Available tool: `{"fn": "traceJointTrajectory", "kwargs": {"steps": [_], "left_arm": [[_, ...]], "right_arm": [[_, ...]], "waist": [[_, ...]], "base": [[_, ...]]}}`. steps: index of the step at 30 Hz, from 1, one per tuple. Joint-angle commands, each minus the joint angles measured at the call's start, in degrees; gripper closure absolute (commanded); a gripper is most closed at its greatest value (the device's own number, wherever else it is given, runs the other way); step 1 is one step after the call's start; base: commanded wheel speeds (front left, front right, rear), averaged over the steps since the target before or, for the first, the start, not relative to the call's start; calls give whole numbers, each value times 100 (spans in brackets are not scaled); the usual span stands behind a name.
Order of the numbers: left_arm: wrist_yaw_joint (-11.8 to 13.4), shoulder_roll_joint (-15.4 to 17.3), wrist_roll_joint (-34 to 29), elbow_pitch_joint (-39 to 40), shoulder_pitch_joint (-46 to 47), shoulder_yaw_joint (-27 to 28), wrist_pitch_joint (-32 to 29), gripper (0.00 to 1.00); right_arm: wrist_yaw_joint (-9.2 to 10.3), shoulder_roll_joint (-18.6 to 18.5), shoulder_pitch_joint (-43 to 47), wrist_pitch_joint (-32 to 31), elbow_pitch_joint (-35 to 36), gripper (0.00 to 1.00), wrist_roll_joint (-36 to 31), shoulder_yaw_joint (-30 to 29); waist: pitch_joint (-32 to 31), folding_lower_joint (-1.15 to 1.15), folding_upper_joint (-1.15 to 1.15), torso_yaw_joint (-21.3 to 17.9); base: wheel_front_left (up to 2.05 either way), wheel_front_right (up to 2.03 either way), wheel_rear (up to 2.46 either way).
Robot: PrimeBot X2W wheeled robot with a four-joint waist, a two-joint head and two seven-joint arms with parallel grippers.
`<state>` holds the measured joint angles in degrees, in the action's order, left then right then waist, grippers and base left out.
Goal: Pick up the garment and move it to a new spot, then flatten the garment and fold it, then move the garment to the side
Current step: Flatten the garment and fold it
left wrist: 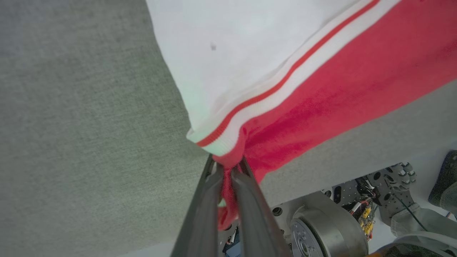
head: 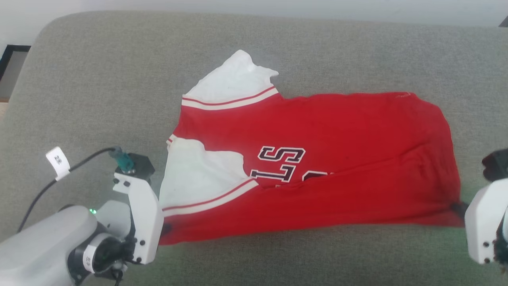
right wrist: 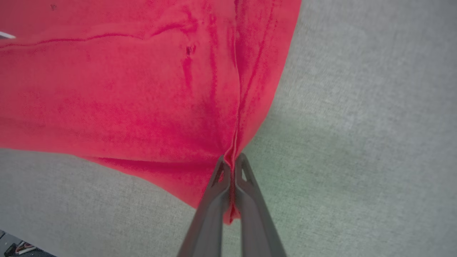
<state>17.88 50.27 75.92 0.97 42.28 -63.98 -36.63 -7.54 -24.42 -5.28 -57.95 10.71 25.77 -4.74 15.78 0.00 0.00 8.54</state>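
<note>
Home-like room, maybe a staged lab; can't tell which. Grey woven upholstered cushion (head: 99, 79) with rounded corners serves as the surface. Plain white wall (head: 278, 6) past its far edge, dark frame (head: 12, 55) off its far-left corner.

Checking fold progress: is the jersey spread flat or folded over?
Folded over: the near edge of the jersey lies doubled back, cutting off its lettering, white sleeve on top.

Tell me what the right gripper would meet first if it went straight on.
Probably more of the garment: the right gripper is shut on its corner, with red cloth straight ahead.
</note>
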Motion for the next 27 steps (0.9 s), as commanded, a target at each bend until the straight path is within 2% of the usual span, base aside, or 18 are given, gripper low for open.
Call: {"fn": "traceJointTrajectory", "kwargs": {"steps": [1,4,6,7,8,10,17,21,24,27], "left_arm": [[41,42,52,-3,-93,-13,20,100],[54,-7,116,-27,-200,-34,36,95],[14,-25,84,-102,-242,-30,101,52],[-8,-35,103,-148,-251,-11,129,0],[-16,-39,142,-197,-261,8,133,0],[-25,30,128,-250,-224,16,90,0],[97,467,-40,150,188,172,-102,0],[87,689,-231,356,599,340,-181,0],[-50,665,-394,243,973,509,-96,0],[-324,552,-505,-158,1298,640,49,0]], "right_arm": [[9,39,76,46,-29,100,11,-20],[9,159,172,193,-131,100,1,6],[9,192,194,301,-260,97,-43,74],[9,216,156,381,-303,76,-62,89],[9,223,114,450,-346,63,-89,124],[9,205,56,586,-436,0,-126,187],[9,305,-141,1033,-376,0,-90,147],[9,461,-324,1691,-169,0,-244,24],[8,668,-534,2437,-51,0,-491,-3],[6,964,-766,3215,-71,0,-661,58]], "waist": [[2,0,0,-7],[6,0,0,-52],[-5,0,0,-96],[-12,0,0,-123],[-26,0,0,-148],[-61,0,0,-201],[-143,0,0,-457],[-101,0,0,-654],[-31,0,0,-865],[58,0,0,-1126]], "base": [[0,0,0],[0,0,0],[0,0,0],[0,0,0],[0,0,0],[0,0,0],[0,0,0],[0,0,0],[0,0,0],[0,0,0]]}}
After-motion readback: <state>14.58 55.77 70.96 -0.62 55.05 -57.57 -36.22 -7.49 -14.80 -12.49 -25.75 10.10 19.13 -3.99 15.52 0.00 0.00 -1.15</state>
